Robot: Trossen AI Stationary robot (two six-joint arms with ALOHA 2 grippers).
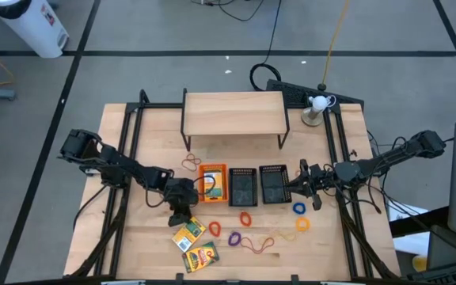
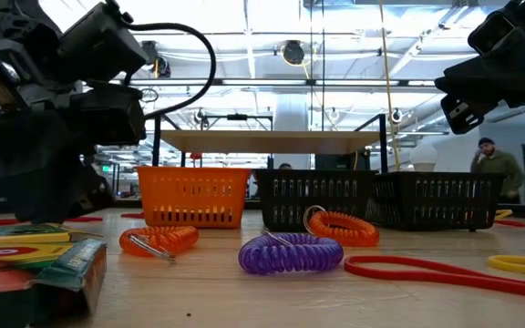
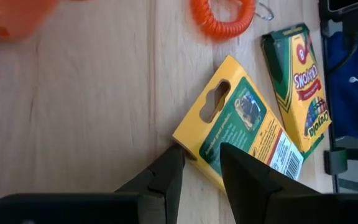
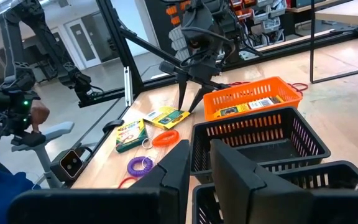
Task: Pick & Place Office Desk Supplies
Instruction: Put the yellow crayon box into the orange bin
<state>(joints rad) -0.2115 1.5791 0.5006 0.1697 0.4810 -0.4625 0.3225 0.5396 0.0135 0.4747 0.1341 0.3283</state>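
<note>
Left gripper (image 1: pixel 182 219), fingers narrowly parted, holds nothing above a crayon box (image 1: pixel 188 233) near the table's front edge. Right gripper (image 1: pixel 294 187), narrowly parted and holding nothing, hovers beside the black trays (image 1: pixel 258 185); orange tray (image 1: pixel 212 183) holds a crayon box.

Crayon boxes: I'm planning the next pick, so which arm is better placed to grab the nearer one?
Left. The left gripper hangs right over the nearer crayon box, fingers open astride its corner. The right gripper waits across the table by the black mesh trays.
</note>
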